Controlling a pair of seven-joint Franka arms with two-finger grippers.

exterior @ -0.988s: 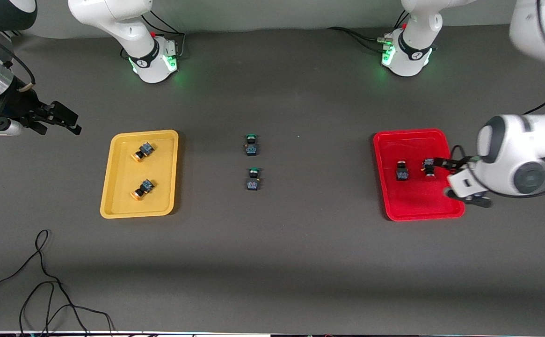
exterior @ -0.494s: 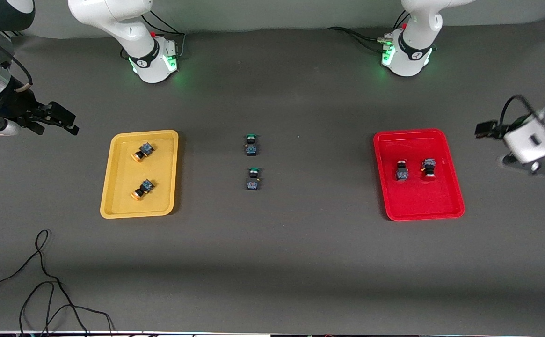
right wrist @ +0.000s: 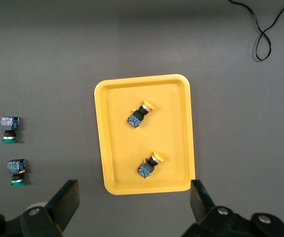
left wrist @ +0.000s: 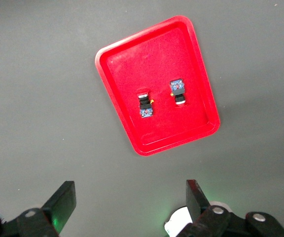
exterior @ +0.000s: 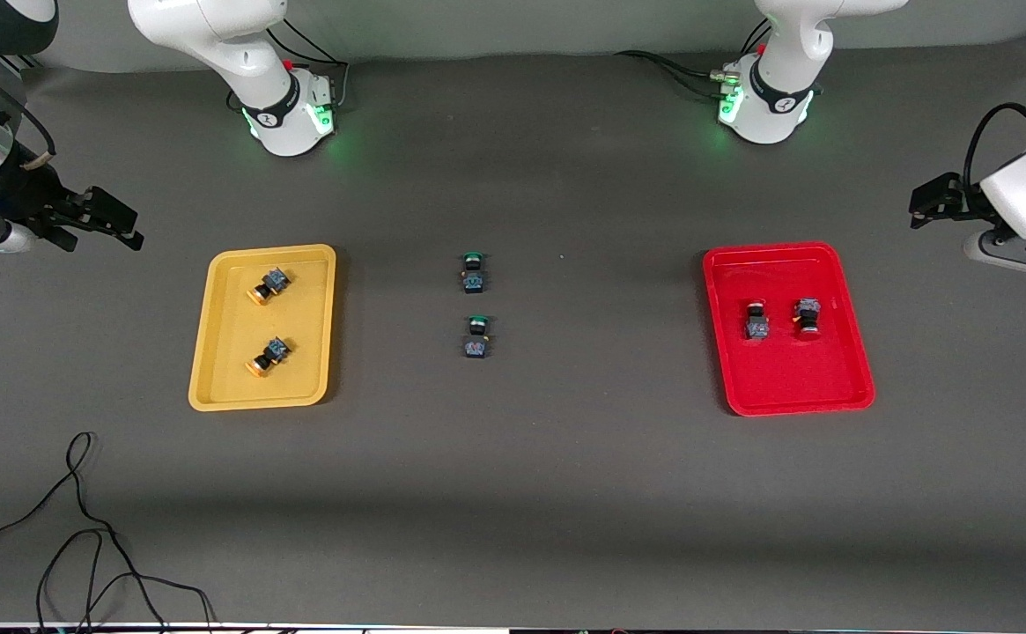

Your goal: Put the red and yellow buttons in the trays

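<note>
Lying in the yellow tray [exterior: 213, 370] toward the right arm's end of the bench [exterior: 565, 493] are the two yellow-capped buttons [exterior: 268, 283] [exterior: 267, 355], one nearer the front camera than the other, each tipped on its side and apart from the rim. Two red-capped buttons [exterior: 756, 320] [exterior: 808, 317] are sitting side by side in the red tray [exterior: 794, 387] toward the left arm's end. Between the trays, two green-capped switches [exterior: 473, 272] [exterior: 476, 336] are resting on the bare bench. Each arm is holding its wrist raised at its own end: the left end effector [left wrist: 127, 205] is hovering over bare bench beside the red tray with fingers spread and empty, and the right end effector [right wrist: 134, 205] is hanging beside the yellow tray, likewise spread and empty.
</note>
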